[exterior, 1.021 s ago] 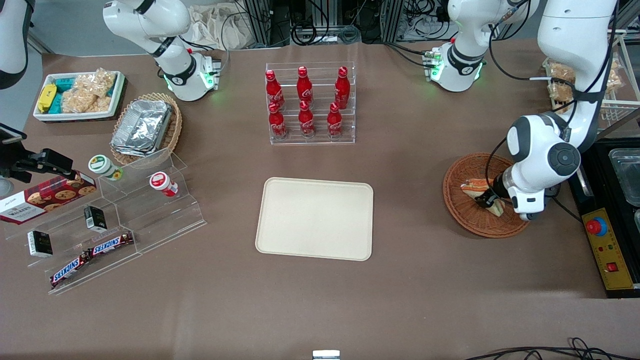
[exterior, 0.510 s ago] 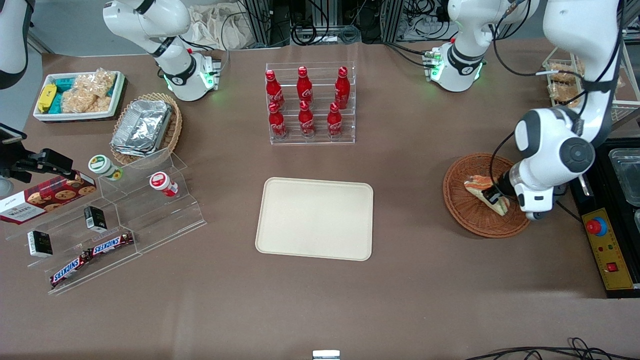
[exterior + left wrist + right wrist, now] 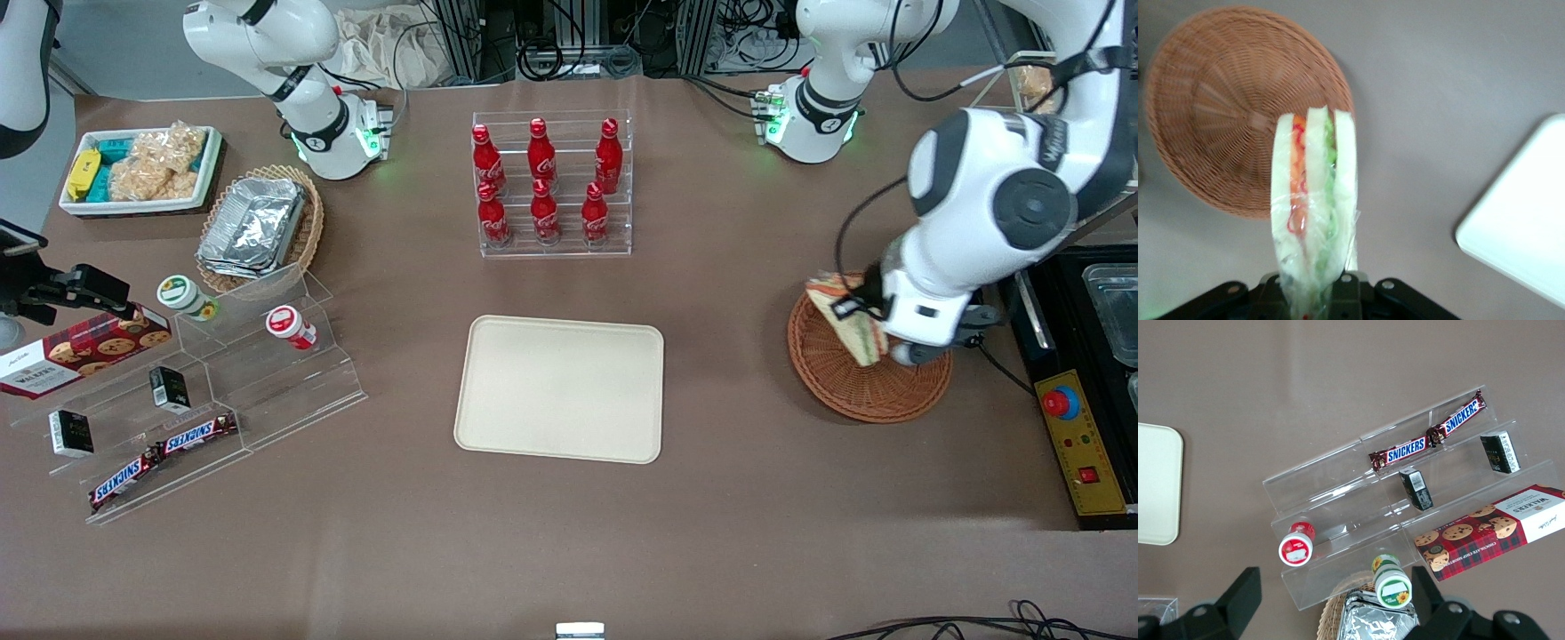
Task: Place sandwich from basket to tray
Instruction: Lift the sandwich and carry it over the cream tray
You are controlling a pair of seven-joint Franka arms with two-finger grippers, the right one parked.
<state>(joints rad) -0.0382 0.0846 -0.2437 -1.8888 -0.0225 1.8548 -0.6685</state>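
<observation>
Gripper [image 3: 855, 313] gripping sandwich [image 3: 849, 317] above basket [image 3: 853, 382]

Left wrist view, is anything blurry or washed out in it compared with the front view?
Left wrist view: the sandwich in the claw is fairly sharp, the basket below it is soft, and the tray is blown out to near white. Front view: even lighting, the tray keeps its cream tone, and the sandwich hangs above the basket, casting little shadow.

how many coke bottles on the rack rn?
6: three on the acrylic rack's upper row, three on the row nearer the camera. None looks hidden. Gripper holds the sandwich over the basket.
</observation>
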